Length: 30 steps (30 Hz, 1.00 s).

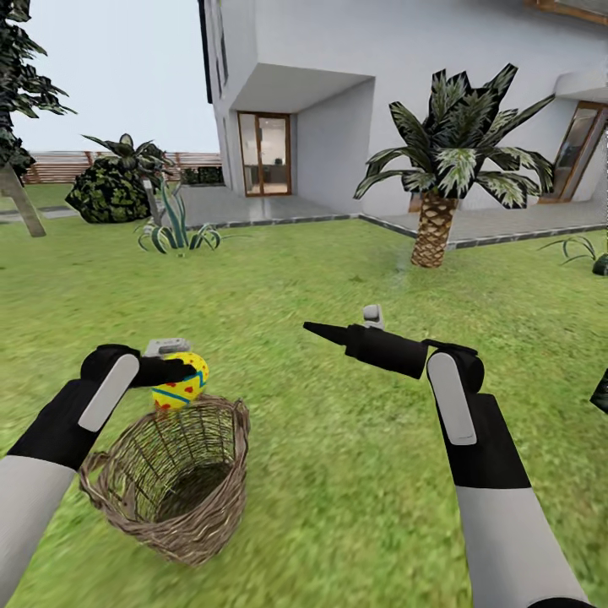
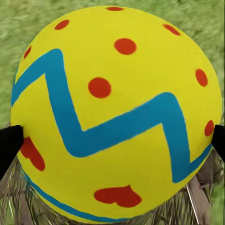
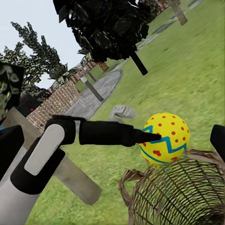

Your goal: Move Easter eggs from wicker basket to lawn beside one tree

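My left gripper (image 1: 181, 372) is shut on a yellow Easter egg (image 1: 182, 386) with red dots and a blue zigzag, just above the far rim of the wicker basket (image 1: 203, 523). The egg (image 2: 117, 103) sits between the two black fingertips (image 2: 9, 143). In the right wrist view the egg (image 3: 165, 138) hovers over the basket (image 3: 178, 194). Inside the basket I see bare weave and a dark bottom. My right gripper (image 1: 309, 328) hangs open over the lawn (image 1: 338, 473), right of the basket. A leaning pale-trunked tree (image 1: 23, 207) stands far left.
A scaly palm (image 1: 433, 232) rises ahead on the right at the patio edge (image 1: 279, 221). A spiky plant (image 1: 176, 232) and a dark shrub (image 1: 110, 194) stand ahead on the left. The house (image 1: 355, 84) closes the background. Open grass lies between.
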{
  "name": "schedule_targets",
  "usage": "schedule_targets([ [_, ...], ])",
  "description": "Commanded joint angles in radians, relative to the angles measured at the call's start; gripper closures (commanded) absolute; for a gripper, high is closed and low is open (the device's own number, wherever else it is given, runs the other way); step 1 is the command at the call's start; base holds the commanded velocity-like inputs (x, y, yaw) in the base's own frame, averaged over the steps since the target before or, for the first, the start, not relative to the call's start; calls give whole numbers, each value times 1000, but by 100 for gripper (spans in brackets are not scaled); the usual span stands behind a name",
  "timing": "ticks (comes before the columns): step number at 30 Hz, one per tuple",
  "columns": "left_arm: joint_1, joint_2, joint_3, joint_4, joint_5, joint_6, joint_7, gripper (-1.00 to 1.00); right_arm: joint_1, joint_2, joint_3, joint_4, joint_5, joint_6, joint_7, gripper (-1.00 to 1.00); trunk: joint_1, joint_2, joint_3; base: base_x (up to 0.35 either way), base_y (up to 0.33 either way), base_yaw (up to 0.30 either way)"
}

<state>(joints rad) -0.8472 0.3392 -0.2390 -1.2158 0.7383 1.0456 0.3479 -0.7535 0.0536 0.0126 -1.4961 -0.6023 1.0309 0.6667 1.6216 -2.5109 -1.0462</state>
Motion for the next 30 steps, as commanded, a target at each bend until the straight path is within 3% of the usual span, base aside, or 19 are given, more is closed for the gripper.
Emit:
schedule_targets([
  [1,13,1,2,-33,8,2,10,100,2,0,-1,0,6,4,5,-100,-1,0,3,0,0,0],
  [4,56,1,37,-118,3,2,21,100,13,0,0,2,8,3,6,-100,-2,1,15,0,0,0],
  [9,94,0,96,-189,0,2,91,100,38,-1,1,1,11,2,7,-100,-4,2,34,0,0,0],
  [16,105,2,106,-204,-3,-12,136,100,78,-8,0,2,11,-55,9,-100,-7,3,61,0,0,0],
  [23,119,2,143,-205,-3,-53,168,100,97,-8,3,2,12,-63,8,-100,-7,3,64,0,0,132],
  [30,133,1,150,-205,-3,-56,194,100,100,-10,11,2,14,-63,8,-100,-7,3,69,0,0,216],
])
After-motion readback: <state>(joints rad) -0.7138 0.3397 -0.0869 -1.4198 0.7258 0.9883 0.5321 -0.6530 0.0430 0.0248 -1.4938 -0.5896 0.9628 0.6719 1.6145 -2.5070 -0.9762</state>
